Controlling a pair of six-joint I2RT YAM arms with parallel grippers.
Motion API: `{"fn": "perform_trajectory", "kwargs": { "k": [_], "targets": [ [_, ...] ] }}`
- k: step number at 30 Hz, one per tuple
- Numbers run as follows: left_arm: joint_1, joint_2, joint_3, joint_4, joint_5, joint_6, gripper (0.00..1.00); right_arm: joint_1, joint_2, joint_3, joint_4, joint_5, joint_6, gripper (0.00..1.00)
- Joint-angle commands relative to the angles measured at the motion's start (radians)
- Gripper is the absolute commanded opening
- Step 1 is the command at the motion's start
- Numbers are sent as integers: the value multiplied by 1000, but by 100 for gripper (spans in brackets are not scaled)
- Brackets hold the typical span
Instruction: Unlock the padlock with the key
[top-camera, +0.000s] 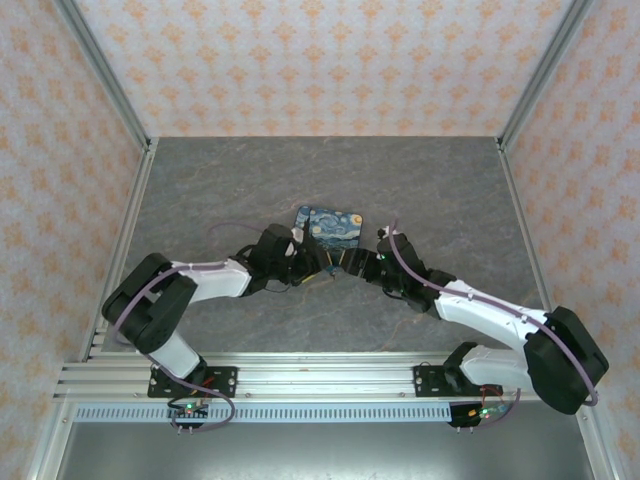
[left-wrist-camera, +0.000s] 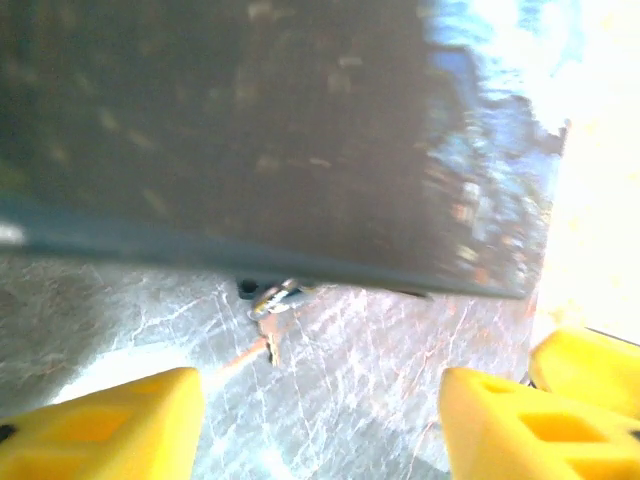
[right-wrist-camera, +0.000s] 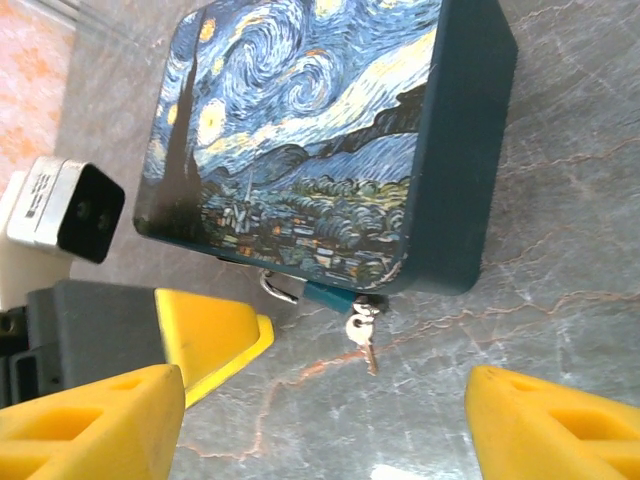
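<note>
The tin box, a flat block painted with a swirling blue and yellow night sky and edged in teal, lies on the grey table (top-camera: 200, 190). It also shows as the box (top-camera: 330, 224) from above and blurred as the box (left-wrist-camera: 250, 130) across the top of the left wrist view. The padlock (right-wrist-camera: 325, 295) pokes its teal body out from under the block's near edge, beside a thin metal loop (right-wrist-camera: 274, 290). A small silver key (right-wrist-camera: 364, 338) dangles from it on a ring (left-wrist-camera: 270, 300). My left gripper (left-wrist-camera: 320, 430) and right gripper (right-wrist-camera: 320, 430) both stand open just short of that edge, holding nothing.
The two arms meet in the middle of the table, left gripper (top-camera: 308, 268) and right gripper (top-camera: 352, 262) nearly tip to tip. One of the left arm's yellow fingers (right-wrist-camera: 210, 335) and its wrist camera (right-wrist-camera: 70, 205) sit close to the left of the key. Patterned walls enclose the table.
</note>
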Motion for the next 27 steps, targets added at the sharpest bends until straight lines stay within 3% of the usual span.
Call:
{"fn": "perform_trajectory", "kwargs": {
  "k": [1, 5, 11, 18, 27],
  "targets": [
    [-8, -104, -3, -82, -38, 22, 74, -6, 36, 1, 86, -37, 89, 74],
    [4, -216, 9, -172, -79, 39, 87, -6, 95, 25, 127, -79, 115, 75],
    [56, -324, 84, -370, -165, 117, 100, -6, 211, 84, 169, -134, 114, 74],
    [142, -320, 143, -484, -187, 182, 100, -22, 324, 178, 159, -124, 78, 74],
    [154, -312, 137, -493, -182, 209, 100, -104, 454, 325, 103, -167, 34, 74]
  ]
}}
